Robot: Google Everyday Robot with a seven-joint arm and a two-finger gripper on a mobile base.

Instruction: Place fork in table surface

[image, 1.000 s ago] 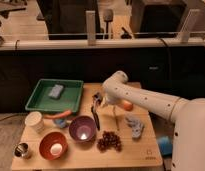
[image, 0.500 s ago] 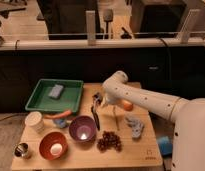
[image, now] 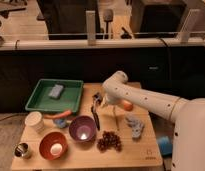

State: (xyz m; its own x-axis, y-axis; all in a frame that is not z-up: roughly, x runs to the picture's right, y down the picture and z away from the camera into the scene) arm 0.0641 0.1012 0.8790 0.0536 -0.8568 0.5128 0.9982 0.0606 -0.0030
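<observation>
The claw (image: 98,99) is above the middle of the surface (image: 128,152), closer to the far edge. I cannot tell if it is apart or together. The dark fork (image: 94,118) is just under the claw and points toward the near edge, beside the purple bowl (image: 82,129). I cannot tell if it lies on the wood. The green tray (image: 35,103) sits at the far left corner.
</observation>
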